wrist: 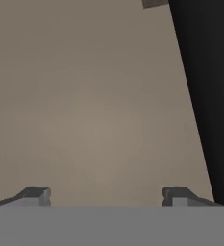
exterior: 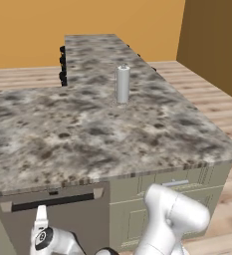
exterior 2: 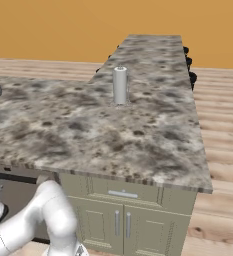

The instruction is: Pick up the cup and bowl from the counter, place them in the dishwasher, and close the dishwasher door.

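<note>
The counter [exterior: 87, 134] has lots of open room on top. One tall grey cylinder [exterior: 122, 83] stands in the middle (near the far edge). Down low, the gripper [wrist: 106, 196] faces the flat dishwasher door [wrist: 84, 105], its handle bar [wrist: 205, 96] close beside.

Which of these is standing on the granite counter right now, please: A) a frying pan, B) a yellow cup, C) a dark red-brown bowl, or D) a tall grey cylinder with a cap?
D: a tall grey cylinder with a cap stands upright near the middle of the counter, seen in both base views.
</note>
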You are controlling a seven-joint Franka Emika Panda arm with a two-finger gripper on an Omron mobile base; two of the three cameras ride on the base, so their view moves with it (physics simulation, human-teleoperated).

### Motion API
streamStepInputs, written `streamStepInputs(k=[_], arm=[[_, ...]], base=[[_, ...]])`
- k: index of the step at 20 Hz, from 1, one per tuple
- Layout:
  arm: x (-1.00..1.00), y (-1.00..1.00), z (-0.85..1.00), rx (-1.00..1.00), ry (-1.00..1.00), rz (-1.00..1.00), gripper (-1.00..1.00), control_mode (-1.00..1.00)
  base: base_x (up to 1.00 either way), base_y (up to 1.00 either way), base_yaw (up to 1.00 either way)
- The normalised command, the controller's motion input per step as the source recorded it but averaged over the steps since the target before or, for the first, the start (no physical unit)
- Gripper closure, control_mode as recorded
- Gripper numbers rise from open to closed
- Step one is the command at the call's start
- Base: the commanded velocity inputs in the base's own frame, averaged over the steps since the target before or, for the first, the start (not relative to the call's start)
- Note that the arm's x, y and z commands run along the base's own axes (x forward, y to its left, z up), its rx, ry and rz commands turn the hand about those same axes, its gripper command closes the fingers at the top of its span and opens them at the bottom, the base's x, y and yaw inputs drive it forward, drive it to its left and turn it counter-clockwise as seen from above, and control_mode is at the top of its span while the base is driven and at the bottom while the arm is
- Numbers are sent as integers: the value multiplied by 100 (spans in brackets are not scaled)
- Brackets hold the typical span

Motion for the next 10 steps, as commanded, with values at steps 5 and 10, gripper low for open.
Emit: streamStepInputs(k=[5, 10], arm=[[85, -4, -17, 4, -9, -7, -100, -100], [83, -10, -20, 1, -9, -8, -100, -100]], base=[[0, 0, 0], [0, 0, 0]])
